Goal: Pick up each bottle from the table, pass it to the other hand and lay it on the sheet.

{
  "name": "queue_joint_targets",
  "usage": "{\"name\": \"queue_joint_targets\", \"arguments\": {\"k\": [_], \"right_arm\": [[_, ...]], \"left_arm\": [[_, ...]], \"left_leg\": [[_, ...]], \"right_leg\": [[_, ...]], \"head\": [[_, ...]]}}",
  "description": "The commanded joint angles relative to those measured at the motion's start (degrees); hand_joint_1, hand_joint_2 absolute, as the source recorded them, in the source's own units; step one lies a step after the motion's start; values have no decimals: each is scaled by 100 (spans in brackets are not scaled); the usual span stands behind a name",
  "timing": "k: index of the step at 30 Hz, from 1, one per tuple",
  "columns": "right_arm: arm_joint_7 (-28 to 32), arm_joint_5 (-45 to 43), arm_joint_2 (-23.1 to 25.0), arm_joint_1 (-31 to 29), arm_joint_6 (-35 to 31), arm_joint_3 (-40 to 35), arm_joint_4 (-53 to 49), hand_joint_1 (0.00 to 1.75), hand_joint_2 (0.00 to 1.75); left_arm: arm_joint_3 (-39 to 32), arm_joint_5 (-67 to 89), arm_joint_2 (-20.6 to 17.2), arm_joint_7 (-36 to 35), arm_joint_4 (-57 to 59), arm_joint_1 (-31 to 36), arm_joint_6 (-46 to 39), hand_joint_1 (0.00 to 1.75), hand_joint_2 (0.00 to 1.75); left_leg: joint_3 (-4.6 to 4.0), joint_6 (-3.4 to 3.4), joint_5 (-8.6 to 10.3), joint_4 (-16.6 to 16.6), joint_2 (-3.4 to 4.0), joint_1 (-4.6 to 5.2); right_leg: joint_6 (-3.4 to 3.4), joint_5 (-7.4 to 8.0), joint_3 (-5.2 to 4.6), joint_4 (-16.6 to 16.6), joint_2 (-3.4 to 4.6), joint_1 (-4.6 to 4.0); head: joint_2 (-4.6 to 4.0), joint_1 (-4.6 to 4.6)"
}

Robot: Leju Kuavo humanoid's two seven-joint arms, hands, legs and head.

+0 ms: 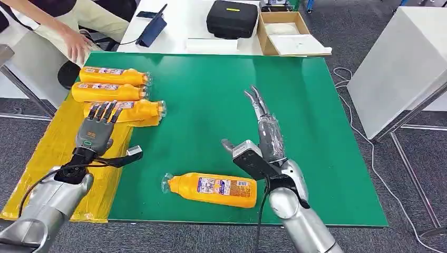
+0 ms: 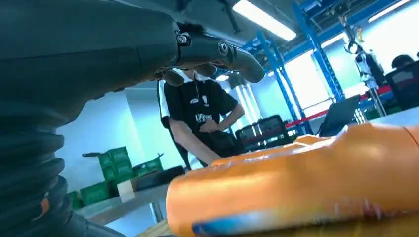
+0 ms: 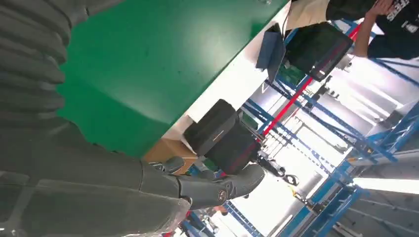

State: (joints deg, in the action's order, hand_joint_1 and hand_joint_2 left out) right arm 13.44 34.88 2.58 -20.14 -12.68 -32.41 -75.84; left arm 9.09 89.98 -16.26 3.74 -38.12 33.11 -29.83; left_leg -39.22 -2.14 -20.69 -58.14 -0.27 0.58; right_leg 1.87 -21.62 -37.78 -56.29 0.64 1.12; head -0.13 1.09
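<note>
One orange bottle (image 1: 213, 189) lies on its side on the green table (image 1: 221, 100) near the front edge, cap to the left. Three more orange bottles (image 1: 113, 76) (image 1: 109, 92) (image 1: 132, 111) lie in a row on the yellow sheet (image 1: 47, 158) at the left. My left hand (image 1: 96, 130) hovers flat and open over the sheet, fingers reaching the nearest bottle (image 2: 306, 182). My right hand (image 1: 261, 134) is open with fingers straight, above the table just behind and right of the lone bottle; it holds nothing.
A person leans in at the back left with a hand (image 1: 78, 46) near the sheet's far corner. Behind the green table stand a black case (image 1: 232, 18), a cardboard box (image 1: 287, 34) and a tablet (image 1: 153, 26). A white table (image 1: 400, 63) stands at right.
</note>
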Motion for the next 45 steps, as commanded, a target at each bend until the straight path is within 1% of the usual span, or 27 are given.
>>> {"name": "queue_joint_targets", "arguments": {"k": [1,7,8,9,10,13,14,16,17,18,19,20,22,23,24,25,26,27,29,32,35,36,39,40,41,42,45], "right_arm": [[-2,74,-114,-66,110,-268,-195,0,175],[-235,421,-442,50,605,-713,-953,0,175],[-248,428,-451,54,617,-722,-982,0,175],[-269,432,-461,59,628,-728,-1016,0,175],[-269,432,-461,59,628,-728,-1016,0,175],[-273,432,-474,55,630,-723,-1024,0,175],[-315,508,-528,-4,707,-802,-1022,0,175],[-526,715,-690,-187,928,-991,-1159,0,175],[-613,757,-761,-299,1046,-1066,-1175,0,175],[-685,795,-866,-459,1169,-1173,-1183,0,175],[-745,680,-910,-505,1300,-1212,-1166,0,175],[-727,556,-1010,-616,1445,-1302,-1107,0,175],[-764,384,-1082,-795,1556,-1449,-1082,0,175],[-852,134,-1136,-923,1701,-1553,-1075,0,175],[-930,-53,-1188,-1024,1841,-1631,-1039,0,175],[-995,-224,-1265,-1112,1936,-1721,-1006,0,175],[-1040,-306,-1325,-1178,1956,-1805,-943,0,175],[-1054,-439,-1393,-1212,2046,-1881,-812,0,175],[-1064,-555,-1527,-1446,2139,-2117,-598,0,175],[-1079,-764,-1602,-1646,2229,-2332,-362,0,175],[-1182,-865,-1676,-1648,2271,-2455,-253,0,175],[-1203,-884,-1727,-1627,2271,-2491,-240,0,175],[-1222,-909,-1767,-1612,2264,-2513,-226,0,175],[-1222,-909,-1767,-1612,2264,-2513,-226,0,175],[-1254,-944,-1770,-1620,2257,-2517,-240,0,175],[-1294,-999,-1782,-1624,2251,-2528,-243,0,175],[-1362,-1092,-1838,-1539,2270,-2595,-107,0,175]], "left_arm": [[-307,-73,369,88,397,319,100,0,175],[-585,-569,788,340,-181,320,97,0,175],[-570,-563,808,339,-191,342,129,0,175],[-558,-564,822,335,-209,355,155,0,175],[-558,-564,822,335,-209,355,155,0,175],[-563,-581,804,323,-221,329,151,0,175],[-598,-729,845,420,-240,337,92,0,175],[-575,-927,983,517,-208,469,97,0,175],[-539,-950,1042,512,-187,535,102,0,175],[-500,-994,1117,506,-128,639,104,0,175],[-458,-1023,1151,501,-45,698,156,0,175],[-420,-1076,1246,504,98,824,102,0,175],[-388,-1174,1351,469,307,1032,-3,0,175],[-396,-1323,1415,470,386,1158,-77,0,175],[-484,-1562,1465,528,355,1216,-125,0,175],[-569,-1887,1498,663,286,1244,-112,0,175],[-645,-2190,1530,749,193,1266,-83,0,175],[-822,-2727,1564,963,-4,1226,11,0,175],[-1147,-3923,1570,1411,-536,1086,441,0,175],[-1181,-4645,1431,1536,-917,895,439,0,175],[-1110,-4885,1421,1607,-901,852,261,0,175],[-1064,-4817,1453,1614,-902,828,54,0,175],[-1017,-4773,1509,1579,-868,831,-44,0,175],[-1017,-4773,1509,1579,-868,831,-44,0,175],[-991,-4808,1512,1563,-839,854,-1,0,175],[-973,-4898,1523,1558,-816,877,55,0,175],[-913,-4980,1629,1524,-647,987,54,0,175]], "left_leg": [[41,18,-15,3,-13,-2],[19,11,-6,2,-20,-2],[40,18,-16,-1,-31,-3],[28,14,-11,-1,-29,-3],[47,20,-20,-3,-35,-3],[21,12,-7,2,-14,-1],[38,17,-15,1,-12,-2],[16,11,-6,1,-10,0],[30,17,-13,-3,-16,-4],[19,14,-8,-4,-24,-1],[11,11,-5,-5,-20,0],[25,18,-12,-11,-33,-2],[9,8,-1,-3,-21,0],[26,14,-9,-7,-27,-1],[12,9,-3,-5,-19,-1],[50,22,-19,-8,-29,-1],[12,8,-3,-9,-20,0],[32,13,-11,-10,-22,0],[16,5,-1,-2,-10,1],[36,10,-13,-5,8,3],[33,7,-7,2,7,1],[49,12,-12,4,5,2],[18,1,1,2,-7,1],[62,15,-17,4,-10,0],[28,4,-4,1,-5,1],[58,13,-16,2,-2,2],[24,4,-2,1,-11,1]], "right_leg": [[-13,-18,45,3,-20,-3],[-8,-12,24,3,-25,-2],[-12,-25,48,1,-39,-4],[-9,-19,36,1,-35,-4],[-13,-30,57,0,-44,-4],[-7,-10,25,3,-18,-2],[-11,-17,43,3,-19,-3],[-6,-7,19,2,-16,-1],[-10,-15,36,0,-25,-5],[-8,-14,25,-3,-32,-3],[-6,-9,15,-3,-26,-2],[-10,-20,34,-8,-41,-4],[-4,-5,15,0,-25,-2],[-7,-14,35,-2,-33,-3],[-3,-6,19,-2,-24,-2],[-12,-24,62,-3,-39,-3],[-3,-7,23,-5,-25,-2],[-8,-16,43,-5,-29,-3],[-1,0,25,4,-14,-3],[-6,-7,44,2,1,-3],[-4,-3,42,7,0,-2],[-8,-10,58,7,-5,0],[-2,-1,29,5,-11,-1],[-12,-18,74,7,-20,-2],[-4,-4,39,5,-10,-1],[-10,-14,68,7,-11,-1],[-4,-3,37,5,-16,-2]], "head": [[0,2],[0,2],[0,0],[0,2],[0,0],[0,0],[0,0],[0,2],[0,2],[0,2],[0,2],[0,2],[0,2],[0,0],[0,2],[0,0],[0,0],[0,2],[0,2],[0,0],[0,0],[0,4],[0,2],[0,2],[0,2],[0,2],[0,2]]}}
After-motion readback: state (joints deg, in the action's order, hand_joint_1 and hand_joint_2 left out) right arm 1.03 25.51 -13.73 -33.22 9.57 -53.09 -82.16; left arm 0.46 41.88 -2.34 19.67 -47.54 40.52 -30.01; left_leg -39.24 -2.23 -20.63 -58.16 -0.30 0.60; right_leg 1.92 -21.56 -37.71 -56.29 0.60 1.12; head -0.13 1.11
